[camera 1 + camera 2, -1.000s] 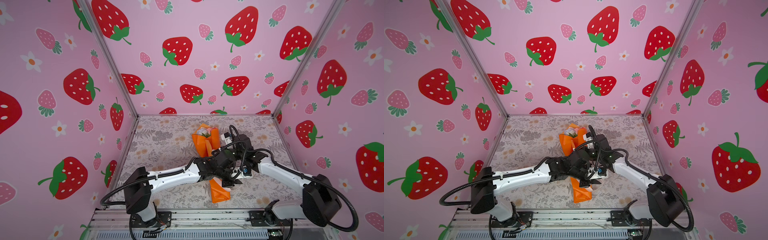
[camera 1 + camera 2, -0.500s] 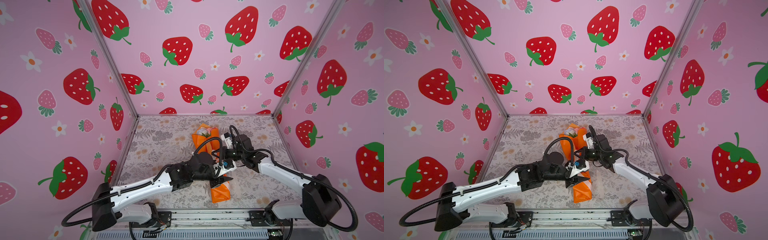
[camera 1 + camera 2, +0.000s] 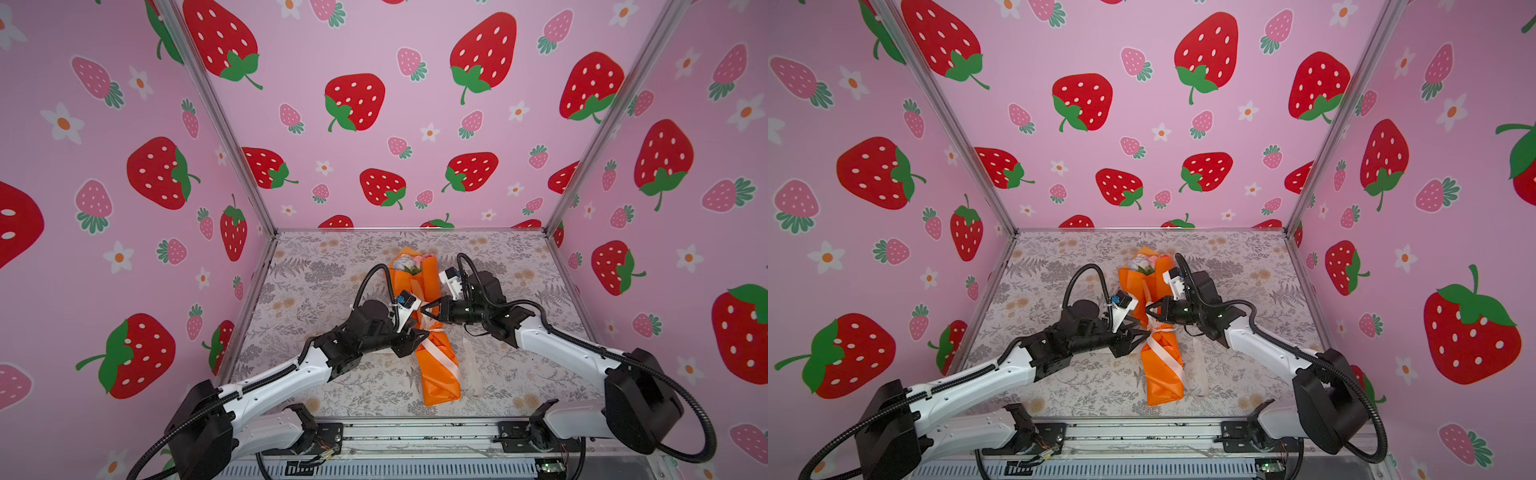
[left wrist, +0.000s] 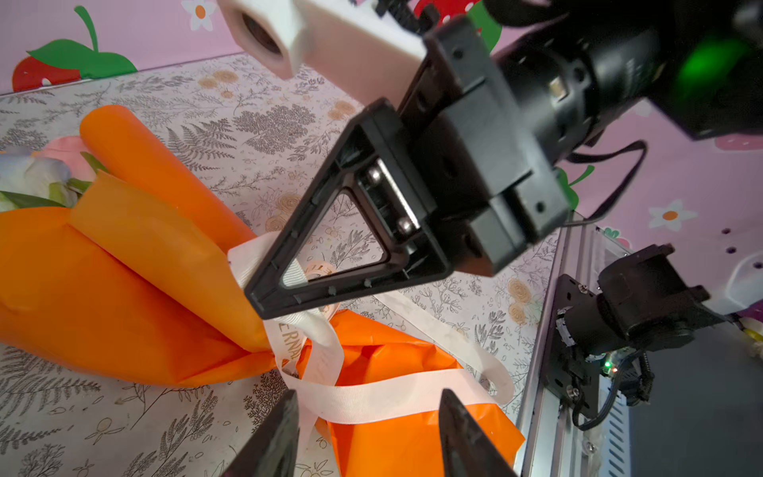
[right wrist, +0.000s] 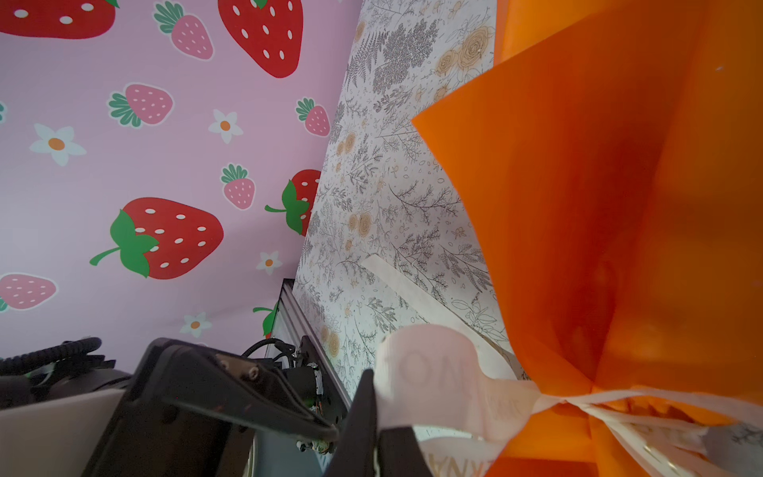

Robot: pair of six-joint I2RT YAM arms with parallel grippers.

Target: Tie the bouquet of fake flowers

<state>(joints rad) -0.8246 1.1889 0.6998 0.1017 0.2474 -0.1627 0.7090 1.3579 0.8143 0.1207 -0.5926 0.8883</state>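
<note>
The bouquet (image 3: 436,386) lay on the tabletop (image 3: 332,291) between the two arms, its flowers (image 3: 409,264) pointing toward the back wall and its orange paper pinched to a narrow waist. A cream ribbon (image 4: 392,396) was cinched around that waist, and its loose tails trailed over the lower paper and onto the tabletop.

Over the last second the left gripper (image 4: 367,396) had let go. A second earlier it was reaching across the bouquet, close against the right gripper. Now it sat at the near-left side of the waist with its jaws parted. A band of ribbon lay slack just ahead of them, gripped by neither jaw.

The right gripper (image 5: 373,380) stayed clenched on a fold of ribbon right beside the knot (image 5: 557,400), with that side bowed in a loose loop.

The wrap appeared pulled snug, so the binding looked to be holding with neither side under tension. The left gripper probably needed to take up the loose tail again to finish the tie. The slack on the right might let the crossing loosen first.
</note>
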